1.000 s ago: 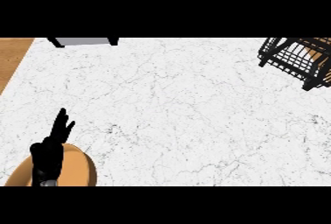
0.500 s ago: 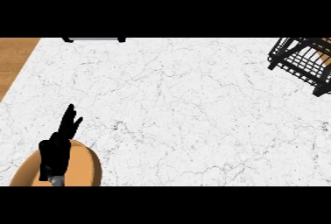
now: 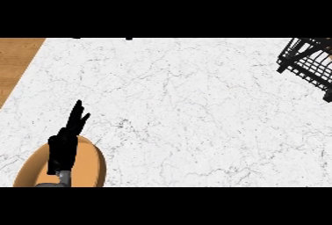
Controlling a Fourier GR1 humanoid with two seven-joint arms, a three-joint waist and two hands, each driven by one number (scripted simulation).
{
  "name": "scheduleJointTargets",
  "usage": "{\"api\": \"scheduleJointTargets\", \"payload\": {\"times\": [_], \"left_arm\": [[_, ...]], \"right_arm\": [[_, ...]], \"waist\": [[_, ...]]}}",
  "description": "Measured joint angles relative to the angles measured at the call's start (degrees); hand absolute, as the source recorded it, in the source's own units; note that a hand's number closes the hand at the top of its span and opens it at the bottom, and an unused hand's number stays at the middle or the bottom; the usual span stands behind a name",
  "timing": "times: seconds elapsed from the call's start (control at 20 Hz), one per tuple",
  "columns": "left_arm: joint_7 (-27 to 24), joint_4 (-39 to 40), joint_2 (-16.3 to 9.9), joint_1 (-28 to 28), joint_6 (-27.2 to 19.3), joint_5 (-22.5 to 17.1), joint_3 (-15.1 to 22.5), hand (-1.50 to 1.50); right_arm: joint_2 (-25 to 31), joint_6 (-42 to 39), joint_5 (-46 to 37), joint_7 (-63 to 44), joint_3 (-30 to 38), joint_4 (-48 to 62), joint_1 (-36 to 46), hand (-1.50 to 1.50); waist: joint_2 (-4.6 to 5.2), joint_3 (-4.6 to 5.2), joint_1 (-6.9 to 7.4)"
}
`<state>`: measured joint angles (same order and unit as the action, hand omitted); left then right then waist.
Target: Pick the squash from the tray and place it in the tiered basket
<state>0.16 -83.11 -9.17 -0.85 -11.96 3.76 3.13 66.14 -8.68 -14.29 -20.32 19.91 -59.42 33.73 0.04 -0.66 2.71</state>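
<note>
One hand showed, the left hand point(image 3: 63, 147), fingers straight and spread a little, holding nothing, low at the left over the orange tray point(image 3: 91, 169). Against the earlier frames the view had slid: the tiered basket point(image 3: 310, 61) had drifted farther toward the right edge, and the dark object at the top edge had all but left the frame. The hand itself sat a touch farther right. No squash was visible anywhere; if it lay on the tray, the hand and forearm hid it. My read: the pick had not begun, and the basket stood well apart across the marble counter point(image 3: 188, 110).
</note>
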Motion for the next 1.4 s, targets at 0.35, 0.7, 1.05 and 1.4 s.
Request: {"api": "scheduleJointTargets", "payload": {"times": [0.35, 0.7, 1.05, 1.4], "left_arm": [[0.42, -0.26, 0.46, 0.48, 0.53, 0.26, 0.17, 0.00], [1.24, -0.14, 0.68, 1.13, 1.17, 0.59, 0.33, 0.00], [2.04, -1.11, 0.99, 0.65, 1.29, 0.85, 0.24, 0.00], [1.88, -1.13, 1.29, 0.32, 1.28, 1.16, 0.00, 0.00]], "right_arm": [[-4.37, 2.50, -5.21, 5.31, -6.06, 9.70, 7.44, 1.50], [-8.44, 6.16, -10.78, 9.34, -9.76, 21.14, 14.31, 1.50], [-12.78, 11.33, -13.50, 12.52, -9.79, 31.84, 18.82, 1.50], [-15.30, 10.47, -6.67, 14.43, -2.15, 39.07, 22.40, -1.50]], "waist": [[0.29, 0.00, 0.82], [0.55, -0.04, 1.21], [0.68, -0.06, 1.17], [0.41, 0.01, 0.61]]}}
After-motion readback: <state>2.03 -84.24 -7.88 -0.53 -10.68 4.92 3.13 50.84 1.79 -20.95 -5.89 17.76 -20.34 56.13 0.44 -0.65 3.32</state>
